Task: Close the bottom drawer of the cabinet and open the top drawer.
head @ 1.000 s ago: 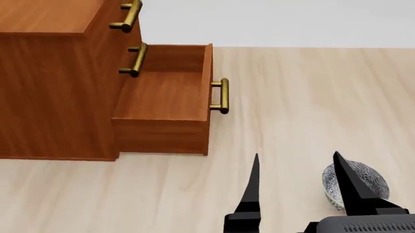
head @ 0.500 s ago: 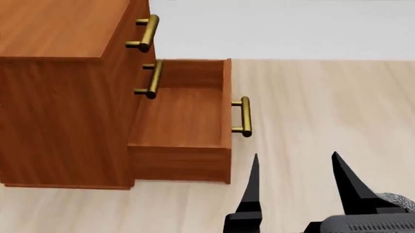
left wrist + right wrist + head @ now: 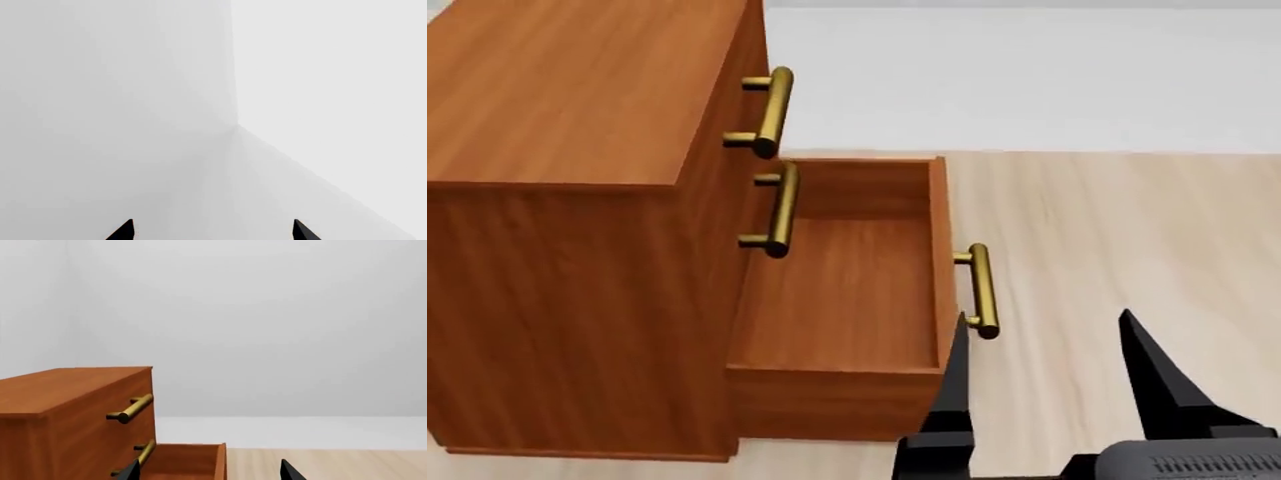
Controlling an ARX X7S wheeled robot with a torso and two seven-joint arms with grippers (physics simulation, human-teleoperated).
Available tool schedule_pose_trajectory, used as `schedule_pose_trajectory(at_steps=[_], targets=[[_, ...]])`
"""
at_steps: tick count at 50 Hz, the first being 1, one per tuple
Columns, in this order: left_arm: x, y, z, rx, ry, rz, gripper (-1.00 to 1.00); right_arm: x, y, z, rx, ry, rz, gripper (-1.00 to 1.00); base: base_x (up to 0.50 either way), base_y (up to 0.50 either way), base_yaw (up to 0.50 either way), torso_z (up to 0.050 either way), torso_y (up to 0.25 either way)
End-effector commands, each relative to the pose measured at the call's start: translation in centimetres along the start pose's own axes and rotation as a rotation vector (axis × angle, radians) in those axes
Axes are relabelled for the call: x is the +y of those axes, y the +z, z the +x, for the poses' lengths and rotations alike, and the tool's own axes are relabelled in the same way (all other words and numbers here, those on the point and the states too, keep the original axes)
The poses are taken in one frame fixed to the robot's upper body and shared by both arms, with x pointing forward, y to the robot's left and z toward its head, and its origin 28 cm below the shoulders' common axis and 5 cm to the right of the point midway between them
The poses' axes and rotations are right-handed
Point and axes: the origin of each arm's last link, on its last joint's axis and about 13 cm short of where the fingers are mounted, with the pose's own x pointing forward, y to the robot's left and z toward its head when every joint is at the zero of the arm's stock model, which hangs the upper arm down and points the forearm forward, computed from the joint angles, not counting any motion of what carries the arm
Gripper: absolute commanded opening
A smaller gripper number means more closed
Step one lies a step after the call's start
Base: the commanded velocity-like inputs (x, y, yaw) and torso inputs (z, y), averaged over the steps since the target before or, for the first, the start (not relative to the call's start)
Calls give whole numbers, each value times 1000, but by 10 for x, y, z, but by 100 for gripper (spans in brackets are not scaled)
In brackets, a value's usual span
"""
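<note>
The reddish-brown cabinet (image 3: 574,120) fills the left of the head view. Its bottom drawer (image 3: 854,290) is pulled out and empty, its brass handle (image 3: 981,290) facing right. The middle drawer's handle (image 3: 777,210) and the top drawer's handle (image 3: 769,112) sit flush above; both those drawers are shut. My right gripper (image 3: 1041,335) is open and empty, its left fingertip just beside the bottom drawer's handle. In the right wrist view the cabinet (image 3: 73,415), the top handle (image 3: 131,409) and the open drawer (image 3: 190,462) show beyond the gripper (image 3: 210,470). My left gripper (image 3: 213,230) is open and faces only blank grey walls.
Pale wooden boards (image 3: 1121,230) cover the floor right of the cabinet. A pale grey floor and wall (image 3: 1028,70) lie behind it.
The view has moved closer to the cabinet and shifted so it sits lower and further right in frame. The patterned bowl by my right gripper has left the view. The drawers have not moved.
</note>
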Motion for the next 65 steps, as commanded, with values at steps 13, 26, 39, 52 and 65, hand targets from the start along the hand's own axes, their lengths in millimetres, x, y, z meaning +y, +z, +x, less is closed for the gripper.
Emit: schedule_pose_trajectory(at_steps=[13,26,39,52,65], targets=[[4,-2,-3,-5,-6,3,100,-5,9,3,-18,-15,-17,100,254,138,0,0,0],[0,1,0,-6,-6,8,100,-10,22,11,-31,-33,-33,100,272,118,0,0,1],[0,0,0,-4,-5,13,100,-14,29,12,-35,-53,-45,100,274,114,0,0,0],[-1,0,0,-6,-4,21,100,-39,69,23,-18,-133,-39,100,76,22,0,0,0],[2,-3,-3,-9,-3,56,100,-54,92,31,17,-131,24,100,0,0,0,0,-17]])
